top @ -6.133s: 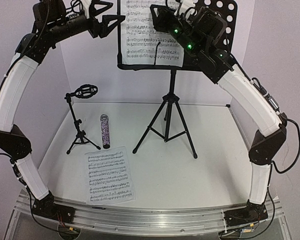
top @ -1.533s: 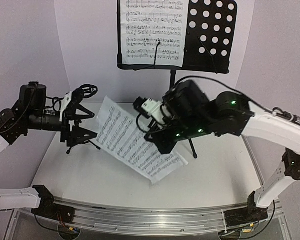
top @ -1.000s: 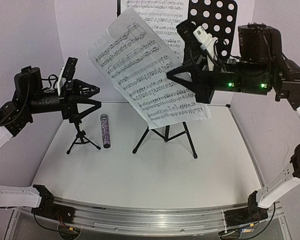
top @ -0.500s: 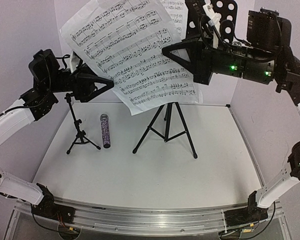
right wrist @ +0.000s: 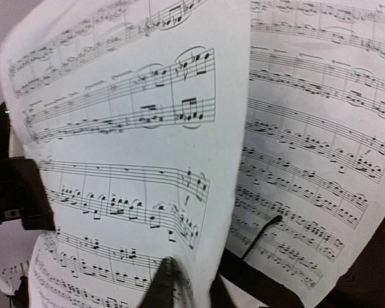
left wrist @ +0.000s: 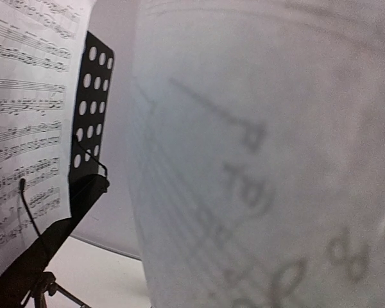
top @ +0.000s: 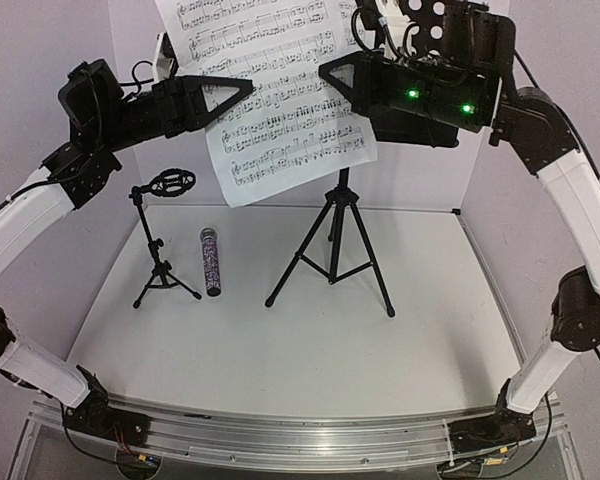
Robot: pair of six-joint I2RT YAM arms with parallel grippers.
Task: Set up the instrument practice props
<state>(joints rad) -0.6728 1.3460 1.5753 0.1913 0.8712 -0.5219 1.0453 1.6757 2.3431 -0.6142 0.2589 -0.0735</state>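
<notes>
- The small mic stand stands on the table, with the microphone lying flat just beside its feet — neither is mounted yet.
- The left gripper sits at the loose sheet's left edge; I cannot tell whether its fingers pinch the paper.
- That sheet hangs tilted in front of the music stand, whose desk holds the other sheet.
- The right gripper is opening at the loose sheet's right edge.
- The step in hand is seating the second sheet — next it likely needs shifting right onto the bare perforated half, then lowering onto the ledge.
</notes>
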